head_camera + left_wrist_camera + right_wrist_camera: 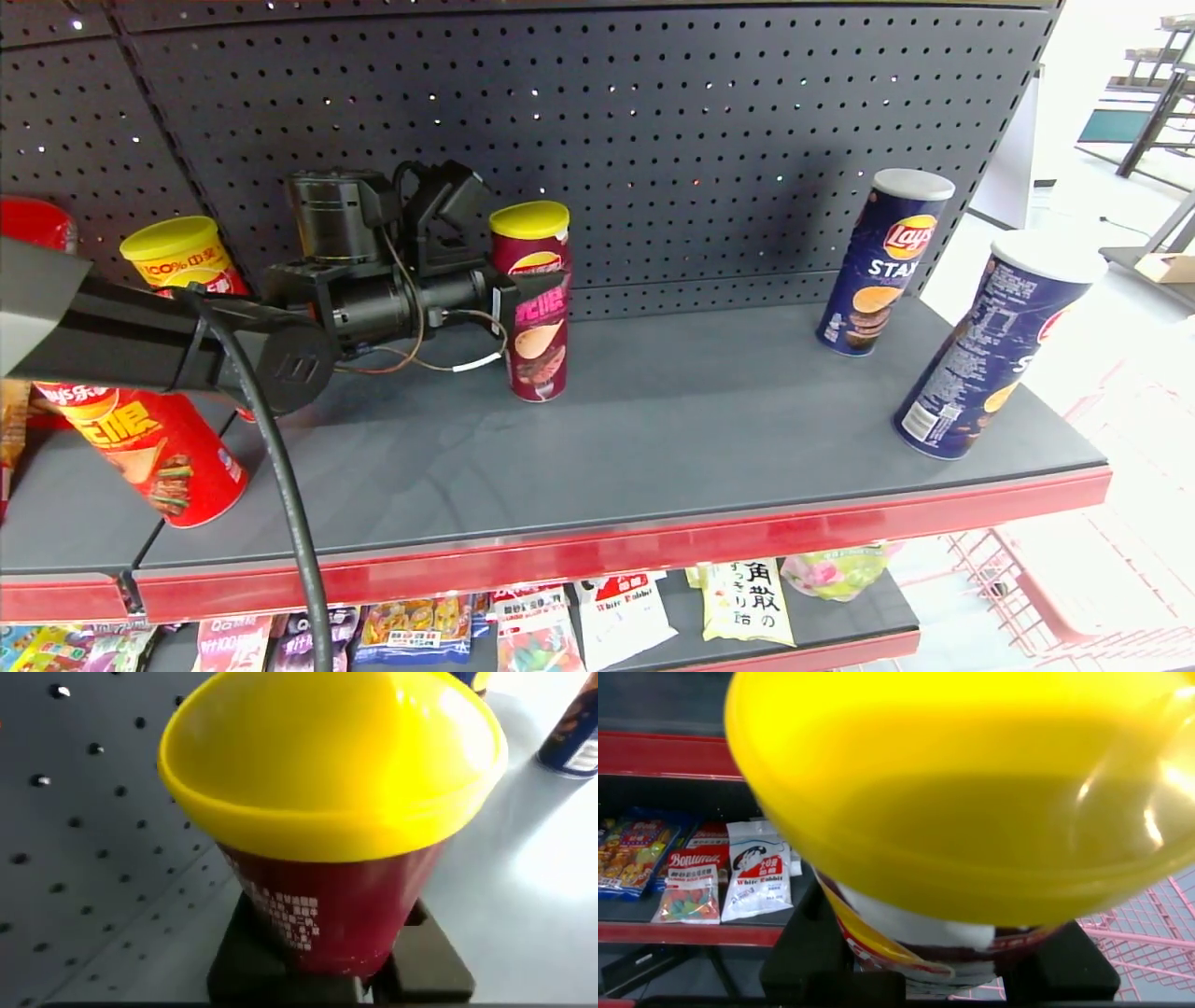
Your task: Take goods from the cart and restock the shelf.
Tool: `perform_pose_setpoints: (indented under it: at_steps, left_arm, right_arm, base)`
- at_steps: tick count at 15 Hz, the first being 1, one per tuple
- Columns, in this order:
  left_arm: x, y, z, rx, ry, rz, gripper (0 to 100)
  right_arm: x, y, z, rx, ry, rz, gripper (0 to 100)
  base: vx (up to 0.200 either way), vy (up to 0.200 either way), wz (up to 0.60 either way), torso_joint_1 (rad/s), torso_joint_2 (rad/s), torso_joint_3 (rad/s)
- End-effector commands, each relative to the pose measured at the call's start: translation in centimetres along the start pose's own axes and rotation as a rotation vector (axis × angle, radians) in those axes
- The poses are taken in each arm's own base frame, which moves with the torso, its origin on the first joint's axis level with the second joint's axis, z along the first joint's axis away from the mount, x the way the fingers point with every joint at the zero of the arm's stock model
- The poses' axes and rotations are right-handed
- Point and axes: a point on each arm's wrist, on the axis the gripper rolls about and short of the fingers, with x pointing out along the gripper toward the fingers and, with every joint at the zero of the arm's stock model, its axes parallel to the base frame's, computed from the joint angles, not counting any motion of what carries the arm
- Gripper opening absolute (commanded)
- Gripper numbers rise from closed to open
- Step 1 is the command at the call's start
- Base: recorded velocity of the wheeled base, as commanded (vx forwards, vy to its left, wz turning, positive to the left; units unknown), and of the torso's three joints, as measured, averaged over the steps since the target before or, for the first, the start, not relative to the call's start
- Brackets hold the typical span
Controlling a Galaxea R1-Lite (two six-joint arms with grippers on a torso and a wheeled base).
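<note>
yellow-lidded cans in both tools

maroon can [539,350] with a yellow lid stands upright on the grey shelf [672,429], near the perforated back panel [653,140]. the left tool [523,283] pinches it from the side at mid-height, one finger on either side of the body. whether its base rests fully on the board, i cannot tell.

the right tool [938,971] is pressed onto a second can [971,793], red and white under a wide yellow lid, with dark fingers on both sides of the body. behind that can lie the lower shelf [663,756] with its snack bags [757,873] and the pink wire cart [1148,943].

on the same shelf as the maroon can, well apart toward the robot's right, stand two blue cans: one [882,266] near the back panel, one [994,350] near the red front edge. a red can [154,448] sits on the robot's left, beneath the left arm.
</note>
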Motion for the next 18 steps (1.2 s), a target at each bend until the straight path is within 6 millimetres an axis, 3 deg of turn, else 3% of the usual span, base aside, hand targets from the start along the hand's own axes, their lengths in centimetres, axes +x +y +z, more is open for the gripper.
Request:
perform_pose_setpoints:
  at_steps: [1, 4, 8, 11, 18]
  left_arm:
    - [-0.1, -0.3, 0.1, -0.001, -0.002, -0.006, 0]
    - [-1.9, -1.3, 0.9, -0.008, -0.007, -0.013, 0]
    - [-6.5, -4.9, 2.6, -0.060, -0.028, -0.055, 0]
    - [-7.4, -7.3, 1.3, -0.114, 0.001, -0.104, 0]
    - [-7.0, -7.7, 0.2, -0.101, 0.008, -0.120, 0]
  right_arm:
    - [0.0, 0.0, 0.0, -0.001, 0.001, 0.001, 0]
    - [0.0, 0.0, 0.0, -0.001, 0.001, 0.002, 0]
    - [0.0, 0.0, 0.0, -0.001, 0.001, 0.002, 0]
    - [0.0, 0.0, 0.0, -0.001, 0.004, 0.003, 0]
    - [0.0, 0.0, 0.0, -0.001, 0.004, 0.003, 0]
  base:
    - [0.000, 0.000, 0.00, 0.000, 0.00, 0.000]
    - [0.000, 0.000, 0.00, 0.000, 0.00, 0.000]
    - [0.000, 0.000, 0.00, 0.000, 0.00, 0.000]
    - [0.000, 0.000, 0.00, 0.000, 0.00, 0.000]
    - [0.000, 0.000, 0.00, 0.000, 0.00, 0.000]
